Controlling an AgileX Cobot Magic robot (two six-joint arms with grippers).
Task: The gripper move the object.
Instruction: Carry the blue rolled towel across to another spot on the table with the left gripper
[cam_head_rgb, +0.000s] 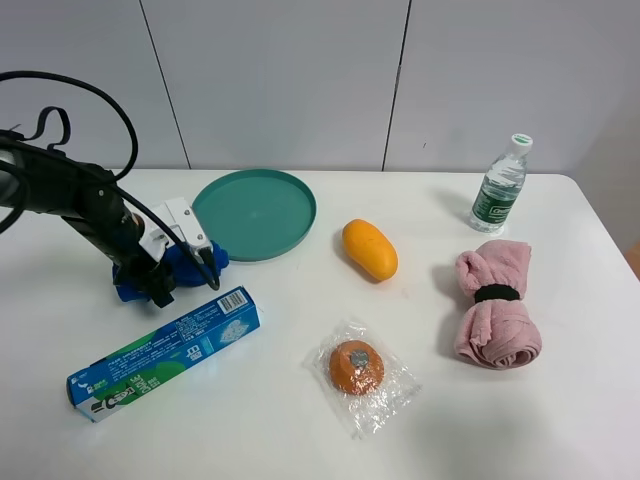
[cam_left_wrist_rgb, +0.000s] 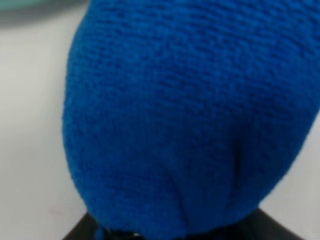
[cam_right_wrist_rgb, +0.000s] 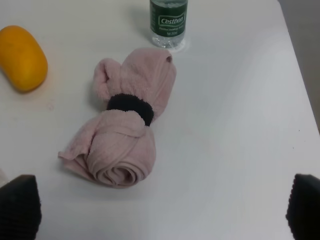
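Two black fingers of the left gripper straddle the blue rolled cloth and pinch it at its middle, so that one blue end sticks out on each side. In the left wrist view the cloth fills nearly the whole picture. Whether it rests on the counter or is raised just off it, I cannot tell. It sits near the left edge, just beside the rim of the teal plate that lies toward the far edge.

The right gripper is seen only in its own wrist view, its fingertips spread wide and holding nothing. It faces the pink rolled towel, which lies near the right edge.

A toothpaste box lies slantwise toward the near left corner. A mango lies about mid-counter, and a water bottle stands by the far right corner. An orange item in clear wrap lies toward the near edge.
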